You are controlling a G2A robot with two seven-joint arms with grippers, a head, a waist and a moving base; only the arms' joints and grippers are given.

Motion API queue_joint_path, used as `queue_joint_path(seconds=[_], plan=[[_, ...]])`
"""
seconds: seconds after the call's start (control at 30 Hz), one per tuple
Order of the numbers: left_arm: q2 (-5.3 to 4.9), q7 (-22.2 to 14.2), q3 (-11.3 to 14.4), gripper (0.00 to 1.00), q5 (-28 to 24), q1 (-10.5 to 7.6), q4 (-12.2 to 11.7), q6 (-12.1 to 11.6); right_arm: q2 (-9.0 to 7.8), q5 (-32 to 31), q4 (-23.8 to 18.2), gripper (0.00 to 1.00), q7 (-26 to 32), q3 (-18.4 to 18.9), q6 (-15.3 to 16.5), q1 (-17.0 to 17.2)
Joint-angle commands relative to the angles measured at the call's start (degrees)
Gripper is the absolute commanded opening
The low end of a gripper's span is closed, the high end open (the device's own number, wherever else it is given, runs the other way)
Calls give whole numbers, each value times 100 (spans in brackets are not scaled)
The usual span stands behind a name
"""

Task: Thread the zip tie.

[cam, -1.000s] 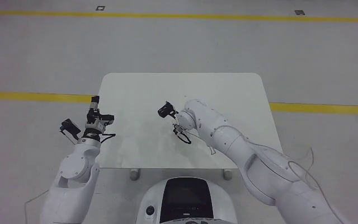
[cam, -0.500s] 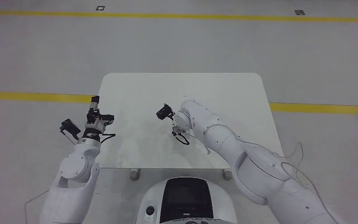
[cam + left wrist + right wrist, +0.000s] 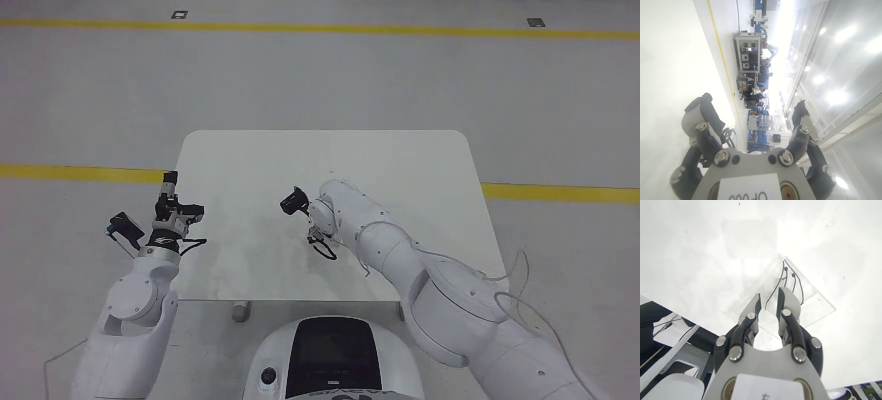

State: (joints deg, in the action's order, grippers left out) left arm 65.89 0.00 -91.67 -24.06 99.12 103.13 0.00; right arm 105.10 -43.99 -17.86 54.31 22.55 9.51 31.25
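Tail of a zip tie (image 3: 772, 294) in a clear tray (image 3: 821, 308) on the surface (image 3: 696, 256) is being framed by the parted right jaws; light and springy, it is being judged best pinched there. Left jaws are being held parted.

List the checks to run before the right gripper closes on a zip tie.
1. Right gripper open: ok.
2. One zip tie has its tail between the fingers in the wrist view: ok.
3. Fingers low enough over the clear tray to pinch: cannot tell.
4. Second zip tie clear of the fingers: cannot tell; it passes close by one.
5. Left gripper open and empty: ok.
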Motion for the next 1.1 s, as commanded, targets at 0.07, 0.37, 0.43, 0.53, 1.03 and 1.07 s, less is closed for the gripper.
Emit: queue_joint_path(seconds=[0.07,0.37,0.43,0.53,1.03,1.07], plan=[[0,0,0,100,0,0,0,0,69,-11,144,20,-21,13,32,-27],[0,0,0,100,0,0,0,0,193,-10,394,21,-66,63,141,-67],[0,0,0,100,0,0,0,0,215,-10,450,21,-78,75,163,-67],[0,0,0,100,0,0,0,0,248,-36,503,21,-61,80,162,-68],[0,0,0,100,0,0,0,0,379,-195,594,19,-31,91,124,-30],[0,0,0,100,0,0,0,0,388,-204,599,19,-33,92,120,-27]])
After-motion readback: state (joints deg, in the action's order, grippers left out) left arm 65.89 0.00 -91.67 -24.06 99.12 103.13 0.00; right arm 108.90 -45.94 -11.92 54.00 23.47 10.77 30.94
